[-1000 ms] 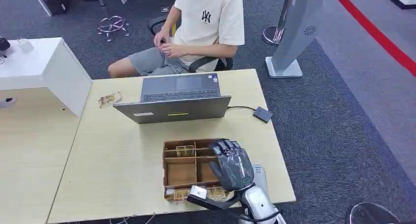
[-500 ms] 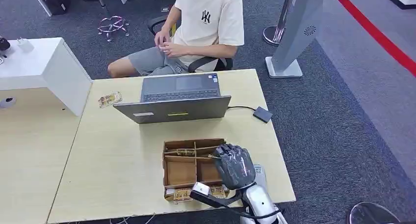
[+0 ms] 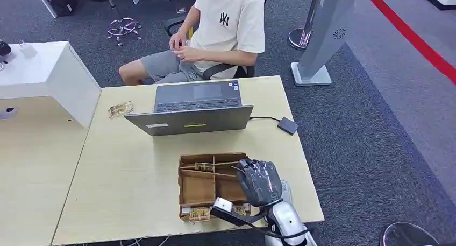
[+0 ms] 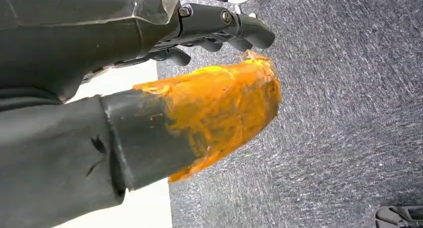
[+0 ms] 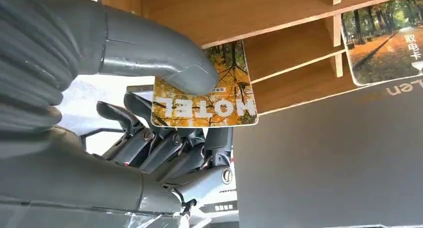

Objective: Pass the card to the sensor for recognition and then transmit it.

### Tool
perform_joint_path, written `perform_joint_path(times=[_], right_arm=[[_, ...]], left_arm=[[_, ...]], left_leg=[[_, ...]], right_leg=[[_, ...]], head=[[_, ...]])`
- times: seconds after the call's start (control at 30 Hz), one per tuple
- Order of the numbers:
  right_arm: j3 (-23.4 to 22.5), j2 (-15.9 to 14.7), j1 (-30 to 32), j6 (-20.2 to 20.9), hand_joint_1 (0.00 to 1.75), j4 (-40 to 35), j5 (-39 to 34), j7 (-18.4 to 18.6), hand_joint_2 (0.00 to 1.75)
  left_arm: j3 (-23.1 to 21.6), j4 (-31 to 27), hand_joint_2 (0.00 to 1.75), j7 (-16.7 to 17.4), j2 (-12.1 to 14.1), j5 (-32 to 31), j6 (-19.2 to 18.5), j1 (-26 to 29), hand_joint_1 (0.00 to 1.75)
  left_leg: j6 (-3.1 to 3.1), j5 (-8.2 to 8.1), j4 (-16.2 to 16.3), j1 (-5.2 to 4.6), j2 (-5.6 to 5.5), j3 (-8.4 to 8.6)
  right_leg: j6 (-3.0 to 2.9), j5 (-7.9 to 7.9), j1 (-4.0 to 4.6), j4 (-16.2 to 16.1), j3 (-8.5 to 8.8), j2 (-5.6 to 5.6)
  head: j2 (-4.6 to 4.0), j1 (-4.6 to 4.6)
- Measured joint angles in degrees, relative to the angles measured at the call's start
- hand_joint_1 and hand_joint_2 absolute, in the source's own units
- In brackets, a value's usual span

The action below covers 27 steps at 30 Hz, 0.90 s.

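1. We're over the wooden divided box (image 3: 204,176) at the near edge of the table (image 3: 134,165), and our right hand (image 3: 259,181) has its fingers curled down into the box's right-hand end.
2. The right wrist view tells the story: the card (image 5: 205,93), an autumn-leaf print marked HOTEL, is pinched between our thick grey thumb (image 5: 164,63) on its printed face and the darker fingers (image 5: 169,148) behind it. So the right hand is holding the card, not merely touching it.
3. The card lies with one end tucked against the wooden partition and its lettered end free, pointing out of the compartment. Its long axis runs out of the slot, so we judge the coming move to be a straight pull along that axis before any swing.
4. A second card (image 5: 384,38) sits in a neighbouring compartment, apart from ours and untouched.
5. The sensor (image 3: 287,125), the small dark pad cabled to the laptop (image 3: 191,114), lies far and slightly right of the box. From our fingers the way there is away from us, past the box's far wall.
6. The right hand is plainly the nearer one. Our left hand (image 4: 164,123) hangs off the table over carpet, its orange-taped thumb and fingers apart, holding nothing.
7. A person (image 3: 226,30) sits on the far side, behind the laptop, where we judge the hand-over ends.
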Motion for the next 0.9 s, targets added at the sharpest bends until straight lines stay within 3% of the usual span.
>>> perform_joint_path(times=[0.27, 0.33, 0.37, 0.4, 0.47, 0.6, 0.67, 0.77, 0.9], right_arm=[[-0.15, 0.00, 0.07, 0.00, 1.75, -0.15, -0.11, -0.02, 1.75], [-0.59, 0.30, 0.41, 0.00, 1.75, -0.74, -2.61, -2.43, 1.75], [-1.03, 0.70, 0.75, 0.00, 1.75, -1.36, -5.06, -4.56, 1.75], [-1.47, 1.29, 1.18, -0.02, 1.75, -2.36, -10.05, -7.79, 1.75], [-1.22, 1.73, 2.44, -0.02, 1.75, -5.84, -22.17, -10.82, 1.75], [1.64, 0.76, 4.36, 1.18, 1.75, -18.29, -46.10, -10.78, 1.75], [2.43, 0.41, 5.55, 2.89, 1.75, -25.39, -54.28, -11.94, 1.75], [2.54, -0.11, 6.91, 5.24, 1.75, -32.86, -60.17, -13.40, 1.75], [2.54, -0.52, 7.82, 7.17, 1.75, -37.12, -62.29, -14.67, 1.75]], left_arm=[[0.00, 0.00, 0.00, 0.00, 0.02, 0.00, 0.00, 0.00, 0.00], [0.02, 0.00, 0.00, 0.00, 0.02, 0.02, 0.00, 0.00, 0.00], [0.02, 0.00, 0.00, 0.00, 0.02, 0.02, 0.04, 0.01, 0.00], [0.13, 0.00, 0.00, 0.00, 0.02, 0.11, 0.11, 0.01, 0.00], [0.57, 0.00, 0.00, -0.04, 0.00, 0.22, 0.22, 0.00, 0.00], [1.47, 0.00, 0.00, -0.44, 0.00, 0.55, 0.55, 0.02, 0.00], [1.88, 0.00, 0.00, -0.77, 0.00, 0.81, 0.59, 0.03, 0.00], [2.01, 0.00, 0.00, -1.09, 0.00, 1.22, 0.68, 0.03, 0.00], [2.03, 0.00, 0.00, -1.22, 0.00, 1.29, 0.77, 0.00, 0.00]], left_leg=[[0.00, 0.00, 0.00, 0.00, 0.00, -0.01], [0.00, 0.00, 0.00, 0.00, 0.00, -0.01], [0.00, 0.00, 0.00, 0.00, 0.00, -0.01], [0.00, 0.00, 0.00, 0.00, 0.00, -0.01], [0.00, 0.00, 0.00, 0.00, -0.01, -0.02], [0.00, 0.00, 0.00, -0.01, 0.00, -0.02], [0.00, -0.01, 0.00, -0.01, -0.01, -0.03], [0.07, -0.05, 0.00, -0.01, -0.01, -0.03], [0.07, -0.06, 0.00, -0.01, 0.01, -0.01]], right_leg=[[0.00, 0.00, 0.00, 0.00, 0.00, 0.00], [0.00, 0.00, 0.00, 0.00, 0.00, 0.00], [0.00, 0.00, 0.00, 0.00, 0.00, 0.00], [0.00, 0.00, 0.00, 0.00, -0.01, 0.00], [0.00, 0.00, 0.00, 0.00, -0.01, -0.02], [0.00, 0.00, -0.01, 0.00, -0.03, 0.00], [0.00, -0.01, -0.01, 0.00, -0.03, -0.01], [0.01, -0.01, -0.01, 0.00, -0.02, -0.01], [0.01, -0.01, -0.01, 0.00, -0.02, 0.00]], head=[[-0.02, 0.00], [0.00, 0.00], [-0.02, 0.02], [-0.02, 0.00], [-0.02, 0.00], [-0.02, 0.02], [-0.02, 0.02], [-0.02, 0.02], [-0.02, 0.02]])
